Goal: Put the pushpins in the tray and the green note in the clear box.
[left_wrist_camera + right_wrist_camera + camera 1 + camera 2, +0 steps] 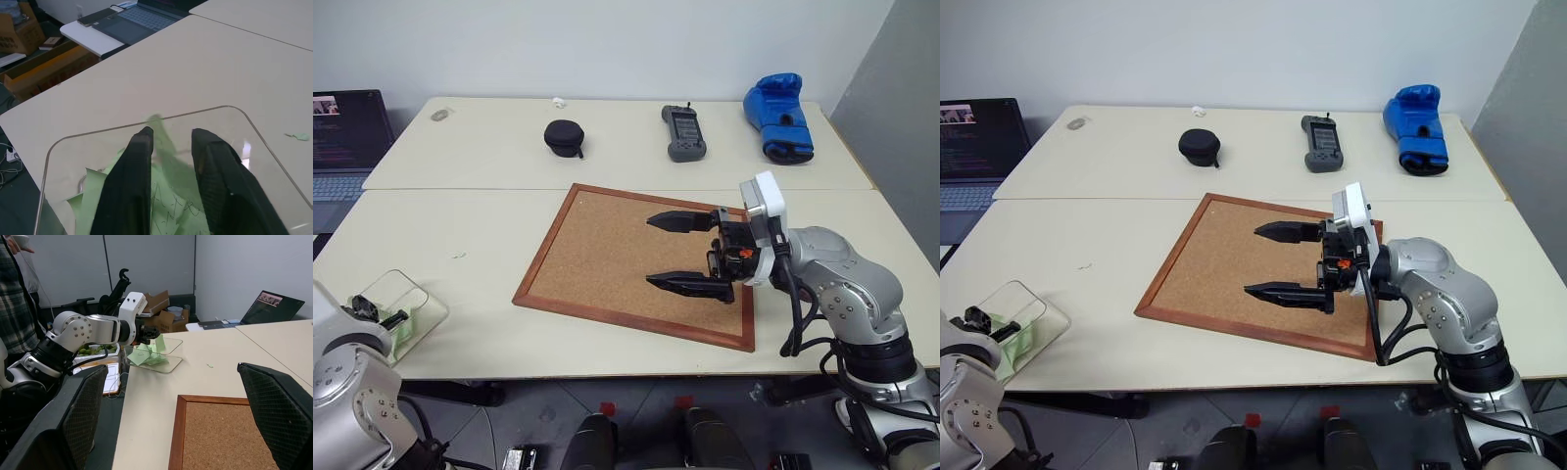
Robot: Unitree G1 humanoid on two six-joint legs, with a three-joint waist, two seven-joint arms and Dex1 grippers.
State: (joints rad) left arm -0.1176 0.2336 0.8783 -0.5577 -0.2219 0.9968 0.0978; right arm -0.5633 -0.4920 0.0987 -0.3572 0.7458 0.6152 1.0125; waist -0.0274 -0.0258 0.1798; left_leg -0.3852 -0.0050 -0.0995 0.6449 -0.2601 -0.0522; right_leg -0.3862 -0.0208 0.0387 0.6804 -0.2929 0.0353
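L pincer [168,161] is hanging inside the clear box [254,132] at the surface's near-left edge w/ fingers slightly apart, letting the green note [166,196] drop in, while R pincer [677,253] is idling wide apart over the corkboard [597,250].

We see a corkboard [631,264] mid-table; behind it a black pouch [564,137], grey handset [683,132], blue boxing glove [779,117]; laptop [347,142] far left.
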